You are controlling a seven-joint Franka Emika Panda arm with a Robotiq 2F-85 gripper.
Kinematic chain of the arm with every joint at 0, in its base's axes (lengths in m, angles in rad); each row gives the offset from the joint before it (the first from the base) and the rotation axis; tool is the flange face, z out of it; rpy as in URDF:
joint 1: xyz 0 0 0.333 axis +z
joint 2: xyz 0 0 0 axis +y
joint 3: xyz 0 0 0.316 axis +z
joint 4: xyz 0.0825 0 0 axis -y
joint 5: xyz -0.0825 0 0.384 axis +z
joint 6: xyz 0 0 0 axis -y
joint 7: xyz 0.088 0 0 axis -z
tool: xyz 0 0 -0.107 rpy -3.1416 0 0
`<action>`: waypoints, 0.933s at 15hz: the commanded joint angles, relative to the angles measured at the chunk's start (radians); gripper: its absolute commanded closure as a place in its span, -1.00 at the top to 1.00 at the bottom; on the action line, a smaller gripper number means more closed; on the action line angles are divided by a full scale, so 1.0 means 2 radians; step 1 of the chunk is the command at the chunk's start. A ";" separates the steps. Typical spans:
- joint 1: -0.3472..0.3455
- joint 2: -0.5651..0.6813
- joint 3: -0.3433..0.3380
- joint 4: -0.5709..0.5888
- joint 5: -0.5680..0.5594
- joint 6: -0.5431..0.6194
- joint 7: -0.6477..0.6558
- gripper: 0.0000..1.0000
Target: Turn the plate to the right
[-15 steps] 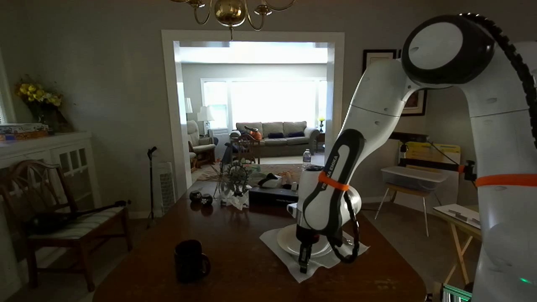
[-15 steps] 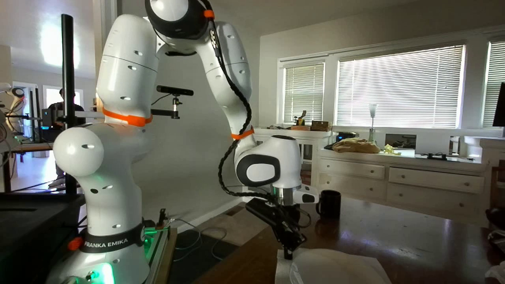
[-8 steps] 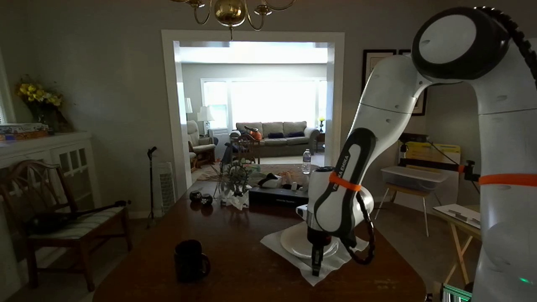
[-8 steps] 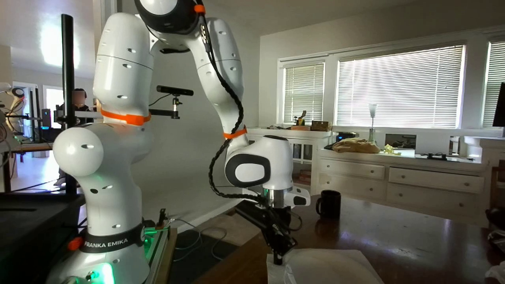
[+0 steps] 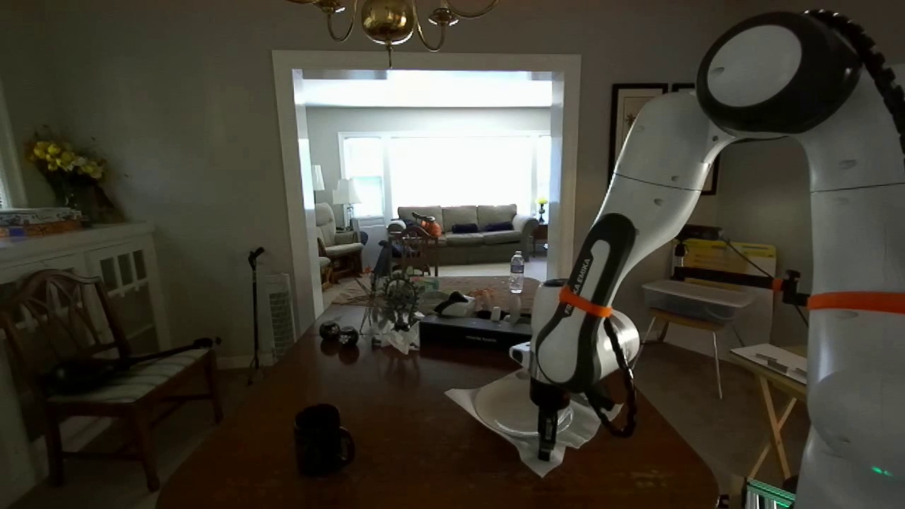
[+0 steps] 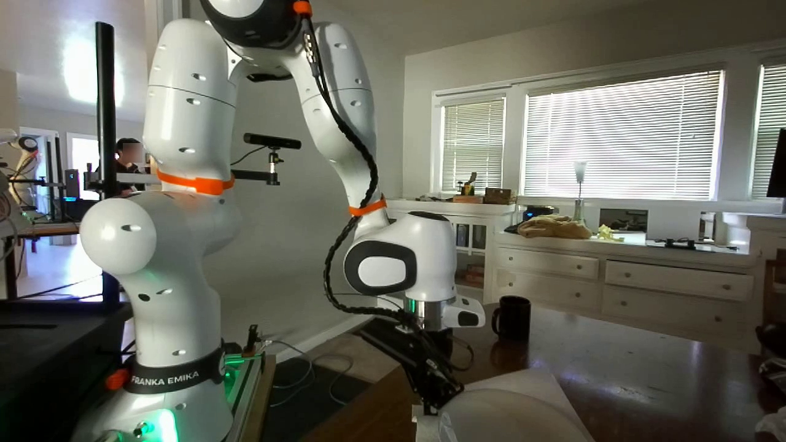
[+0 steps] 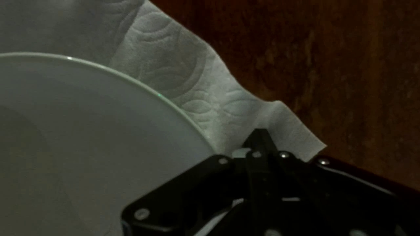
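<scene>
A black Robotiq pincer (image 7: 261, 136), closed with nothing visible between its tips, reaches down to a white embossed paper towel (image 7: 183, 62), just outside the rim of the small white dinner plate (image 5: 503, 406) lying on that towel atop a dark wooden table (image 5: 396, 438). Over the past second, in both exterior views, the pincer moves farther from a black mug (image 5: 318, 442); the towel's corner beneath it swings along, and the plate shifts slightly the same way. That shared motion suggests the turn is under way, with the plate riding on the paper. Because the rim is plain, how far the plate itself rotates cannot be told, nor whether the pincer touches it. If the towel slips underneath, the plate would probably lag behind.
</scene>
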 commanded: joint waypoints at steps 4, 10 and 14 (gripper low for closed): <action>-0.023 0.026 -0.008 0.001 0.044 -0.020 -0.083 -1.00; -0.024 0.027 -0.048 0.002 0.017 -0.034 -0.096 -1.00; -0.027 0.029 -0.079 0.003 0.004 -0.045 -0.104 -1.00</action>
